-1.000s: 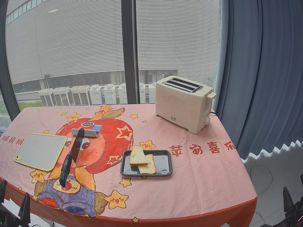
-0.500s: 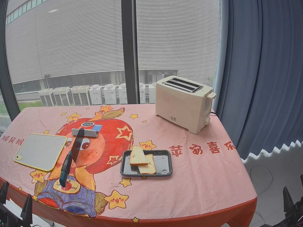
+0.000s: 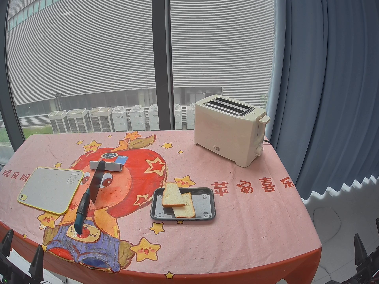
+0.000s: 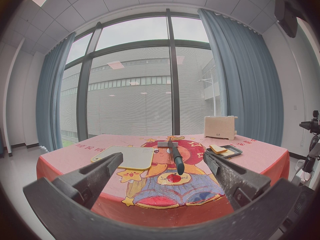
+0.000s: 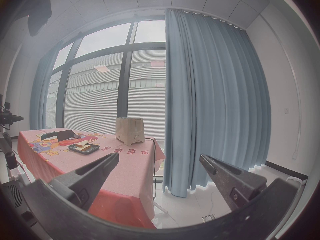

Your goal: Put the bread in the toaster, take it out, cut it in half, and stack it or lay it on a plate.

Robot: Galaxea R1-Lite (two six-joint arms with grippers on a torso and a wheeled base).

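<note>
A table point(image 3: 252, 225) with a pink cartoon cloth stands by a big window point(image 3: 79, 40). Near the middle of it sits a dark tray point(image 3: 205, 202). On the tray lie two slices of bread point(image 3: 173, 195), one partly on top of the other, at the tray's left side. The cream toaster point(image 3: 227, 133) stands at the far right of the table, well apart from the tray, with its lever up. To the left of the tray lies a knife point(image 3: 89, 196). Its blue handle points to the near edge and the tip of its dark blade rests at a small grey block point(image 3: 105, 165). Just left of the knife lies a white cutting board point(image 3: 49, 189) with a yellow rim. A blue curtain point(image 3: 327, 87) hangs to the right of the table. The left gripper point(image 4: 162, 157) is low down, off the near left edge of the table, and its jaws are spread wide with nothing between them. The right gripper point(image 5: 159, 157) is low down off the near right corner, over the floor, and its jaws are spread wide too, holding nothing
</note>
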